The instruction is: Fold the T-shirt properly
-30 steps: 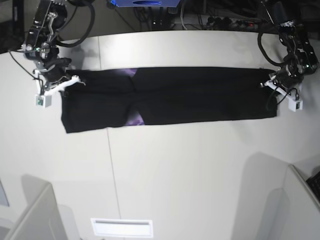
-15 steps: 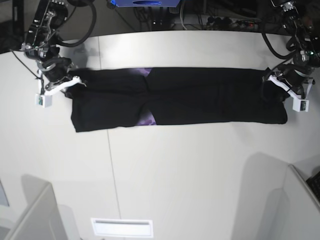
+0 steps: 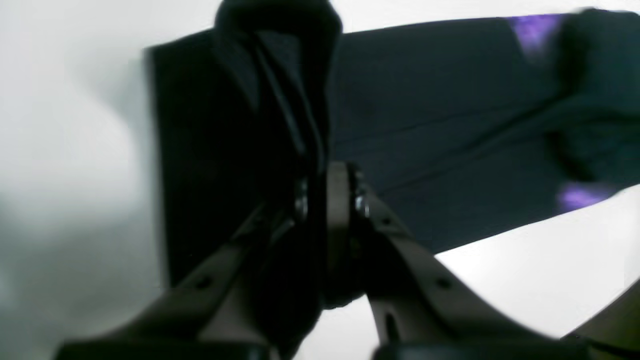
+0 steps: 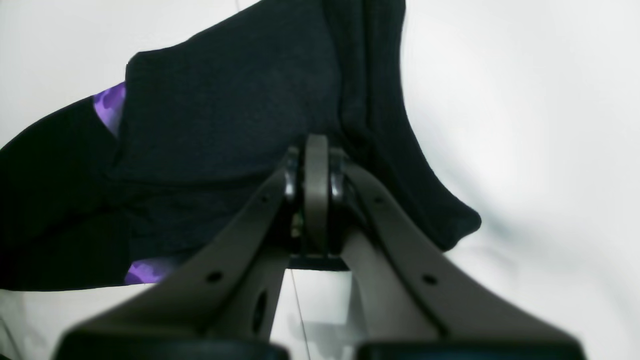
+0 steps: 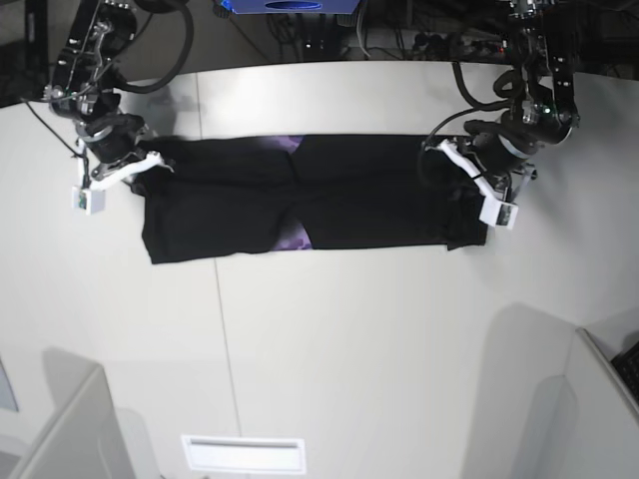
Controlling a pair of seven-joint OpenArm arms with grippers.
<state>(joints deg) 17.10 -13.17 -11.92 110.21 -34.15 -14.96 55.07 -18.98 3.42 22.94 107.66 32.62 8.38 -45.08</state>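
Tightly pinched in my left gripper [image 3: 325,200] and right gripper [image 4: 315,190], the soft black T-shirt [image 5: 329,195] stretches between them, purple print peeking.

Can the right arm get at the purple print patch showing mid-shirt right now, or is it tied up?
Probably not as things stand. The right claw is shut on the T-shirt at its far end, so it would have to let go first. The purple patch lies open on the table, nothing covering it.
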